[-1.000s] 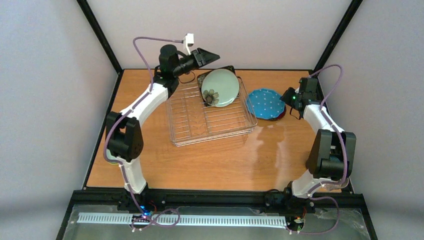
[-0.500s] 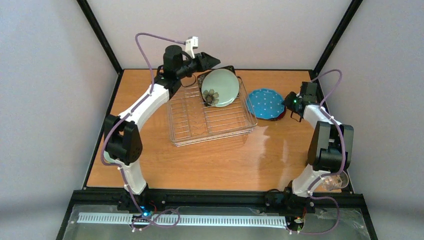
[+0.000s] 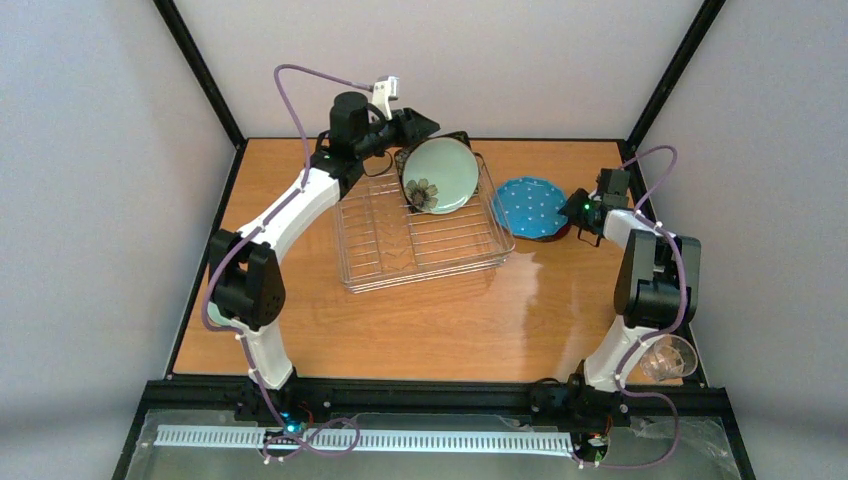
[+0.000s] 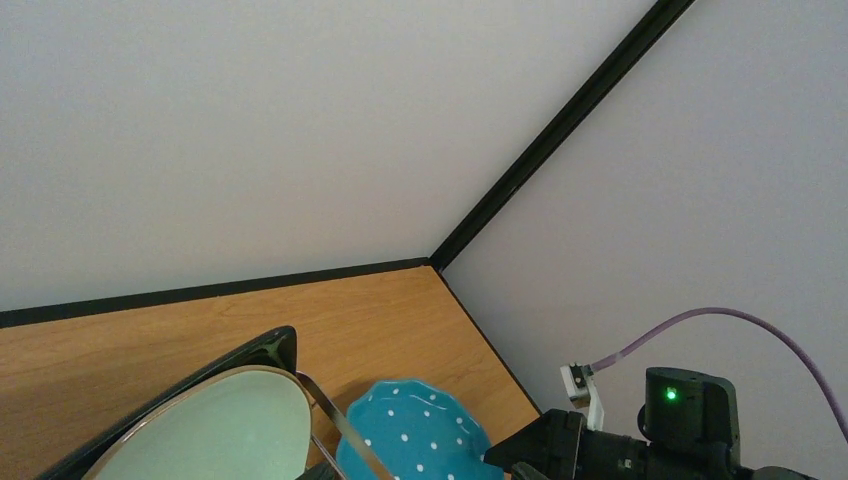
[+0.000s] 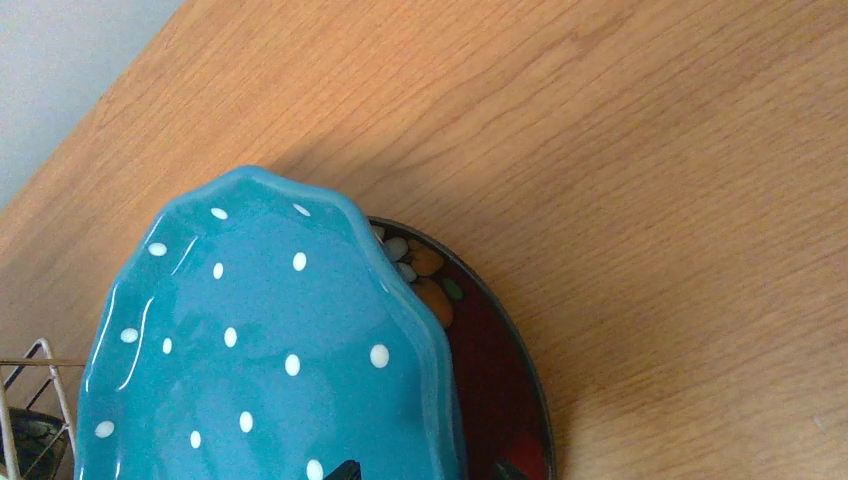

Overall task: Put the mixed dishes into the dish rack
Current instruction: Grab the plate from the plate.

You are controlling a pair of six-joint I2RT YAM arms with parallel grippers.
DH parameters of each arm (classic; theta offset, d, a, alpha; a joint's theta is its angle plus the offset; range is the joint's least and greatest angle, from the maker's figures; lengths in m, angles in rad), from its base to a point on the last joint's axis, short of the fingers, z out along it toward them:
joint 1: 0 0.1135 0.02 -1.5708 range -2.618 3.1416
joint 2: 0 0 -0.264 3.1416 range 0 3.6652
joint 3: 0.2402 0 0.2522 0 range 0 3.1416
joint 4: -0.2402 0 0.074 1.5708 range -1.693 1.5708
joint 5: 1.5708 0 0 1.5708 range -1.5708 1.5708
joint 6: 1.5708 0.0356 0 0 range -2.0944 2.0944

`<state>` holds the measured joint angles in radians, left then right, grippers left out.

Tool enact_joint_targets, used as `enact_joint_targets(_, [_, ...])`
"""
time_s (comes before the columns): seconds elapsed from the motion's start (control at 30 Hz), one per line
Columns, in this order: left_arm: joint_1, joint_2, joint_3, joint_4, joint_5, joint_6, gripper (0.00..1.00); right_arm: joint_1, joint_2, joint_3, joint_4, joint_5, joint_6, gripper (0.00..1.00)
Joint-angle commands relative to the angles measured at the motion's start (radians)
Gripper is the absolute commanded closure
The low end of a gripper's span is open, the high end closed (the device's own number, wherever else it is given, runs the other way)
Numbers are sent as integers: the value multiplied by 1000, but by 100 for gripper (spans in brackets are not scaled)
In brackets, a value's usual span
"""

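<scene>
1. Plainly, the dish rack [image 3: 420, 240] sits on the table [image 3: 400, 320] a little toward 12 o'clock of centre. Either arm looks able to reach it there, which would suit loading from both sides.
2. Two plates stand on edge at the rack's 1 o'clock corner. The pale mint plate [image 3: 447, 170] faces 6 o'clock and leans back against the black square floral plate [image 3: 421, 195]; a flower shows on the mint plate itself, at its 7 o'clock. The tines prop them upright, so they take little room. The other slots carry nothing.
3. The left gripper [image 3: 422, 124] hovers at 11 o'clock of that pair, just beside the black plate's top corner. Its wrist view shows the fingertips spread apart. Nothing appears to be in its hold.
4. The blue dotted plate [image 3: 528, 205] lies flat at the rack's 3 o'clock, just beside the rim. It rests on the small red floral plate [image 5: 495, 370], which peeks out at its 4 o'clock. Stacked this way, the blue one probably has to go first.
5. The right gripper [image 3: 573, 212] sits low at the blue plate's 3 o'clock edge. Its fingertips [image 5: 347, 468] are spread apart, one over the blue plate and the other over the red. No grip is made yet; it seems to be lining up on the rim.
6. The clear glass cup [image 3: 668, 357] stands at the table's 4 o'clock beside the right arm's base and is partly hidden. A pale green mug or bowl peeks out from under the left arm at the table's left edge.
</scene>
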<state>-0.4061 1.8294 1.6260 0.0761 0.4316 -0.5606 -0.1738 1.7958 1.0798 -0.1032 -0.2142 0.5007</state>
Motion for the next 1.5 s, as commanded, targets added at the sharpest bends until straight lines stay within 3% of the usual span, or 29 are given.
enact_joint_targets(0.0, [-5,-28,29,-22,-14,34,0,-9,45,1,45,-40,21,25])
enact_joint_targets(0.7, [-7,-36,-8,-4,-37,65,1,-24,198,-5,185,-208,115,27])
enact_joint_targets(0.83, [-6,-37,-16,1,-38,65,1,-26,206,-19,202,-217,128,38])
enact_joint_targets(1.03, [-7,-38,-19,6,-41,58,1,-27,200,-34,219,-239,167,70])
enact_joint_targets(1.3, [-11,-40,-23,13,-34,41,1,-27,160,-67,237,-253,180,95])
enact_joint_targets(1.47, [-16,-45,-33,13,-34,34,1,-27,122,-90,246,-262,187,98])
